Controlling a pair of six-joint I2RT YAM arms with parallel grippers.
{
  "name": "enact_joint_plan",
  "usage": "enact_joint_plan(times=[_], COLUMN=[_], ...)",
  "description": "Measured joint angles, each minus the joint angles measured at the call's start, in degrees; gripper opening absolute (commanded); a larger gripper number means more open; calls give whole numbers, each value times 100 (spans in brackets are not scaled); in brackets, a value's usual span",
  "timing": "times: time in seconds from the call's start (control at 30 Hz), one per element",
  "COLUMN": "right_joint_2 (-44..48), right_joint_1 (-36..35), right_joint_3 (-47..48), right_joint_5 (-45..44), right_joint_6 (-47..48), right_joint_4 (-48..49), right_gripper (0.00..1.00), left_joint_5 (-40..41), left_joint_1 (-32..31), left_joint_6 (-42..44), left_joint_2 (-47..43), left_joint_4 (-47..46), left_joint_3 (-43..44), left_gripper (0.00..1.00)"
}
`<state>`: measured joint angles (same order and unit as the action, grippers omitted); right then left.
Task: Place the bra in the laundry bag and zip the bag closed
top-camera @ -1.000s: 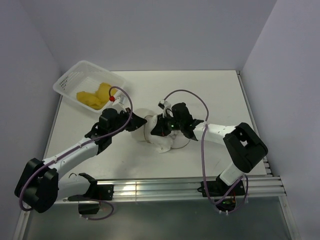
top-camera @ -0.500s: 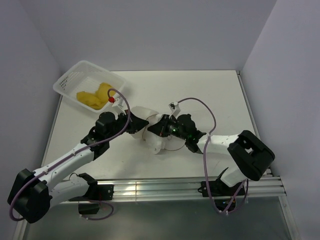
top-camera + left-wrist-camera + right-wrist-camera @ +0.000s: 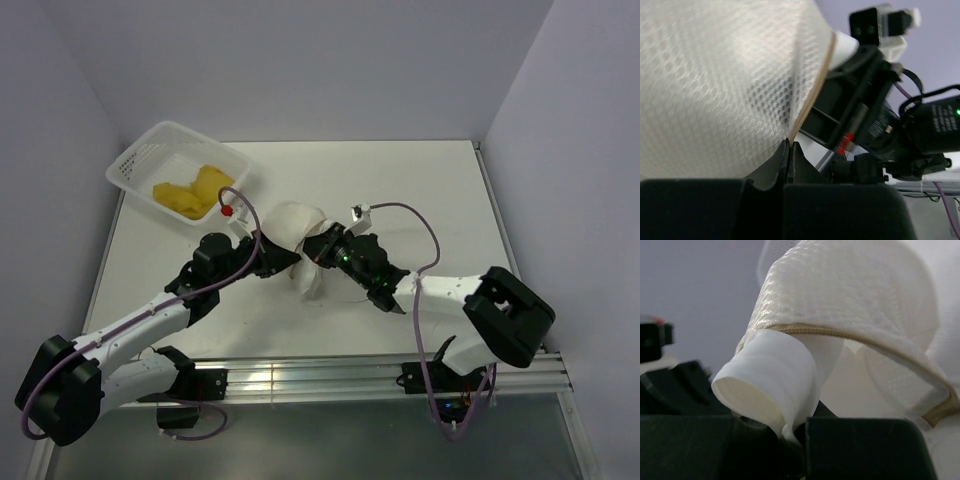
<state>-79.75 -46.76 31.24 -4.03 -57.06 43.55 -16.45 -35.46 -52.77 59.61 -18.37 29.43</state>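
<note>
My left hand (image 3: pixel 789 146) is pinched shut on the bag's (image 3: pixel 715 75) tan rim (image 3: pixel 812 92), and my right hand (image 3: pixel 790 434) is clamped on the white bra (image 3: pixel 772 382). The bundle sits between them over the counter (image 3: pixel 420 190). The bra pokes out of the bag's mouth towards my right hand, so I judge the push goes leftward.

The top view is bright, evenly lit from above and sharp, with only faint soft shadows beneath the arms on the white tabletop (image 3: pixel 430 190). In the left wrist view the laundry bag (image 3: pixel 715 75) is blurred and washed out toward 10 o'clock, and the left gripper (image 3: pixel 789 150) is a black silhouette at 6 o'clock. In the right wrist view the bra (image 3: pixel 775 385) glows soft and nearly white, with the right gripper (image 3: pixel 790 435) underexposed at 6 o'clock.
</note>
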Motion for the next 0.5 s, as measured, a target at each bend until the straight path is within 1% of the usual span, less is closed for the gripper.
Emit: enact_joint_plan(times=[0.13, 0.23, 0.4, 0.47, 0.5], right_joint_2=[-603, -686, -796, -918, -977], right_joint_1=[-37, -44, -111, -127, -136], right_joint_3=[195, 284, 942, 1158, 1209], right_joint_5=[-549, -953, -1462, -1561, -1602], right_joint_6=[-234, -339, -365, -380, -380], right_joint_4=[-448, -1036, -1764, -1849, -1869], right_gripper=[0, 0, 0, 11, 23], left_joint_5=[-286, -487, -573, -564, -525], left_joint_1=[-4, -7, -9, -9, -9], left_joint_6=[-330, -612, -953, -1005, -1014], left_joint_2=[61, 59, 20, 11, 11], left_joint_4=[-109, -160, -223, -227, -225], left_joint_3=[-225, -367, -540, -586, -603], left_gripper=[0, 0, 0, 0, 0])
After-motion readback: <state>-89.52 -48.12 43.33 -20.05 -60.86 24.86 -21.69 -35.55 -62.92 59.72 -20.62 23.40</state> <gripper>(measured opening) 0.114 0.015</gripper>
